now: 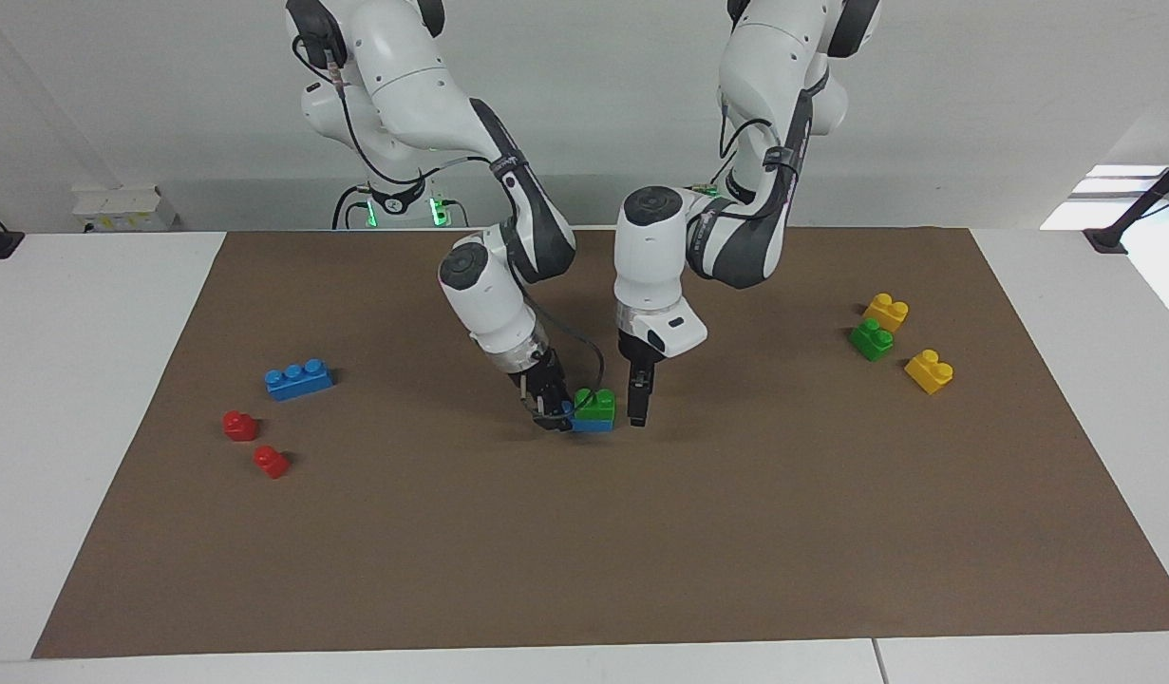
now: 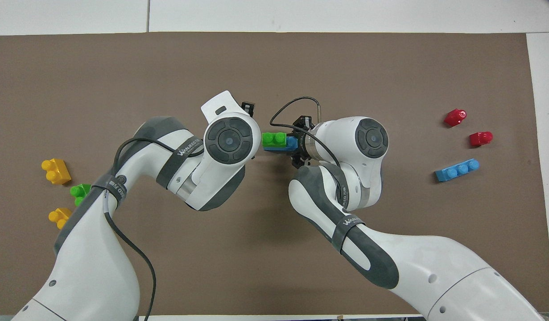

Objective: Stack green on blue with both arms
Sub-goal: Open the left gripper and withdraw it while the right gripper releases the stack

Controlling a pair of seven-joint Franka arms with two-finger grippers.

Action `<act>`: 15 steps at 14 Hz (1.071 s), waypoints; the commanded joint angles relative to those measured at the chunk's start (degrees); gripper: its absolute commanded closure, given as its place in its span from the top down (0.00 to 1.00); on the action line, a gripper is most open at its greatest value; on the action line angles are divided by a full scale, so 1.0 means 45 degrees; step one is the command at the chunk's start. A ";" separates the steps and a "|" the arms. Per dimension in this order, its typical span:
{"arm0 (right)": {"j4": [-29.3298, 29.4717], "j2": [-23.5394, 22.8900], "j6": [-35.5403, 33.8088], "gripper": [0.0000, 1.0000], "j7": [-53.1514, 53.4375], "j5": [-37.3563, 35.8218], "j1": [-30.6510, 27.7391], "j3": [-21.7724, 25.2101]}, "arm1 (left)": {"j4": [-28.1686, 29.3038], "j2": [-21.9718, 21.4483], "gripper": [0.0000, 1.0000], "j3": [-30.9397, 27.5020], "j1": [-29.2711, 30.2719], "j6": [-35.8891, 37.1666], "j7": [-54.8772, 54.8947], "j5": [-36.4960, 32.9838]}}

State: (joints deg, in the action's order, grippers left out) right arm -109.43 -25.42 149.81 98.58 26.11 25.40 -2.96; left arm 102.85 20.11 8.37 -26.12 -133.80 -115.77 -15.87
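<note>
Left gripper (image 1: 638,418) fingers apart beside the green brick (image 1: 595,404) on the blue brick (image 1: 592,424), right gripper (image 1: 549,415) at its other end, grip unclear.

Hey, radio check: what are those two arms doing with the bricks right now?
Left gripper beside the stack, off the green brick. Right gripper at the blue brick. Green sits on blue, mid-mat. Nothing in the way.
</note>
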 commanded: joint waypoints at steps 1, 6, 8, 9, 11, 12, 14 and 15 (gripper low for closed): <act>0.0138 -0.0190 0.0360 0.72 -0.0246 0.0232 0.0058 0.0032 | 0.0543 -0.0678 1.00 0.0073 0.0684 0.0338 0.1325 -0.0184; 0.0216 -0.0171 0.0224 0.80 -0.0304 0.0291 -0.0117 0.0032 | 0.0465 -0.0972 1.00 0.0073 0.1700 0.0866 0.5444 -0.0125; 0.0196 -0.0074 0.0107 0.81 -0.0304 0.0310 -0.0293 0.0032 | 0.0465 -0.1108 1.00 0.0073 0.2149 0.0886 0.7104 -0.0106; 0.0196 0.0004 -0.0203 0.81 -0.0362 0.0310 -0.0545 0.0032 | 0.0465 -0.1206 1.00 0.0073 0.2364 0.0905 0.7944 -0.0106; 0.0177 0.0218 -0.0712 0.82 -0.0634 0.0291 -0.0917 0.0032 | 0.0465 -0.1382 1.00 0.0073 0.2911 0.1158 0.9721 -0.0106; 0.0157 0.0316 -0.0985 0.82 -0.0907 0.0291 -0.1093 0.0052 | 0.0465 -0.1537 1.00 0.0053 0.3203 0.1295 1.0697 -0.0106; 0.0177 0.0647 -0.1609 0.89 -0.1958 0.0291 -0.1678 0.0052 | 0.0387 -0.1849 1.00 0.0073 0.3848 0.1685 1.2747 -0.0106; 0.0196 0.0862 -0.1960 0.98 -0.2718 0.0291 -0.1816 0.0052 | 0.0387 -0.2025 1.00 0.0073 0.4218 0.1861 1.3782 -0.0106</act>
State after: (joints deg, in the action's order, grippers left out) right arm -108.33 -24.08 144.23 92.28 26.18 19.21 -2.33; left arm 103.21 14.16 8.14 -9.92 -127.67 -61.60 -15.88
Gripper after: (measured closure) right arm 0.115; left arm 0.000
